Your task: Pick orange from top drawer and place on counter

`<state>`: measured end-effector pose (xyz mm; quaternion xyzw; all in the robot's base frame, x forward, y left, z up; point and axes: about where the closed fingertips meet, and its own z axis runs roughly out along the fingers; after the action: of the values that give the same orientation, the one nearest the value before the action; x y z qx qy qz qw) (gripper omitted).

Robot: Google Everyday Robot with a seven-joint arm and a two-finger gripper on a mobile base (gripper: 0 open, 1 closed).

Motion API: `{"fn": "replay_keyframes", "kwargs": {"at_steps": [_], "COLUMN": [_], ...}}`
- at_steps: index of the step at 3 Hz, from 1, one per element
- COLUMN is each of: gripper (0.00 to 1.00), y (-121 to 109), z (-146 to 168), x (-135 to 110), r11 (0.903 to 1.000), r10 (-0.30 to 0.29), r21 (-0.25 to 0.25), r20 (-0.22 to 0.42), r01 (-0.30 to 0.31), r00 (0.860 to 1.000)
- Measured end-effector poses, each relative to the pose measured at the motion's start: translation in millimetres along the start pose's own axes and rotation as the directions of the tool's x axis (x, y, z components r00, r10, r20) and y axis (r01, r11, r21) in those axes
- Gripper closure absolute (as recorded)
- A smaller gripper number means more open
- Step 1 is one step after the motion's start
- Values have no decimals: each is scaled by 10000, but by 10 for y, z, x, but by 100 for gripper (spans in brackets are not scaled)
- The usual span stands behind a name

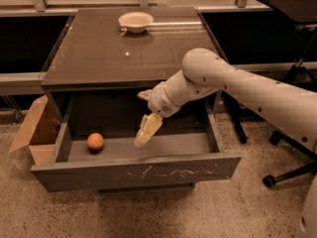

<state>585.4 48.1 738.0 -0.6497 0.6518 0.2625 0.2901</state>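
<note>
The orange (95, 142) lies on the floor of the open top drawer (138, 171), at its left end near the left wall. My gripper (147, 130) hangs inside the drawer near its middle, pointing down and to the left, well to the right of the orange and not touching it. The white arm (233, 81) reaches in from the right, over the drawer's right side. The counter (124, 53) is the glossy dark top above the drawer.
A shallow cream bowl (135, 21) sits at the back of the counter. An open cardboard box (37, 128) stands on the floor left of the cabinet. Office chair legs (287, 175) are at the right. The floor is speckled.
</note>
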Motion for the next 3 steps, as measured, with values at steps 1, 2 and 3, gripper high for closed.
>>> {"fn": "replay_keyframes", "kwargs": {"at_steps": [1, 2, 3], "gripper": [0, 0, 0], "y": [-106, -189, -274], "z": [311, 616, 896], "x": [-115, -177, -215], "r11": [10000, 9992, 9977], "r10": [19, 359, 587], "r21": [-43, 131, 308], "r20": [263, 413, 627], "r01": [-18, -365, -607], "r00": [9997, 9985, 9963]}}
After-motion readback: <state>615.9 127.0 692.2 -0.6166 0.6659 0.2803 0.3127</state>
